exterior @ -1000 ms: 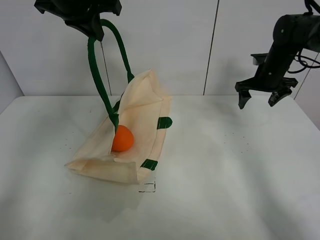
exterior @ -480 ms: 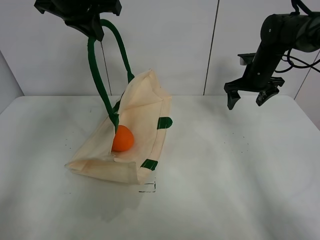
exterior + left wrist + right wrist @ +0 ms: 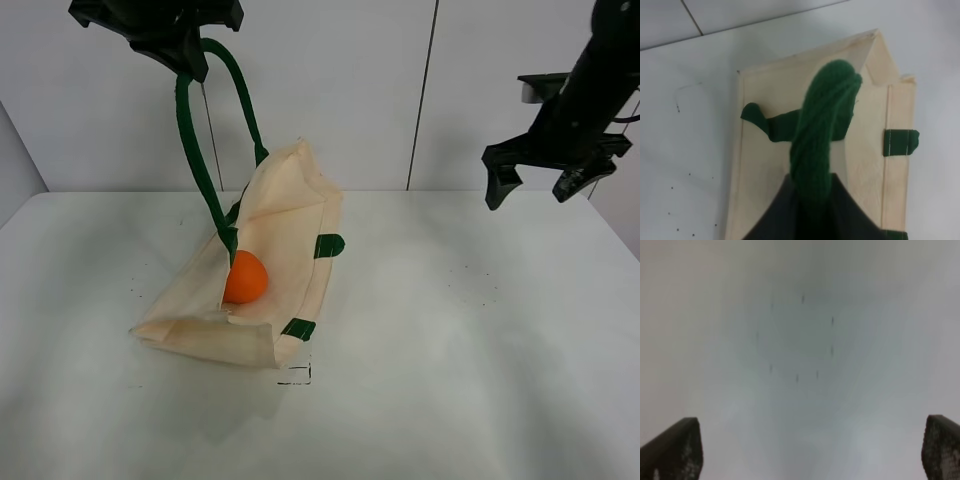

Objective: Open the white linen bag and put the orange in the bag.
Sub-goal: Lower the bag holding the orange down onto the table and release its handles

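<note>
Orange (image 3: 244, 277) sits in the bag (image 3: 290, 215) mouth, below left gripper (image 3: 188, 60) clenched on the handle (image 3: 195, 150); right gripper (image 3: 532, 192), splayed and empty, hangs well apart rightward.

The right gripper (image 3: 527, 198) has swung back rightward (and a little higher).

The high view's top edge cuts off the left gripper (image 3: 188, 62). The white linen bag (image 3: 290, 215) hides the underside of the orange (image 3: 245, 277). The right wrist view is blurred, and the frame crops the fingertips (image 3: 675, 450) of the right gripper (image 3: 812, 450).
</note>
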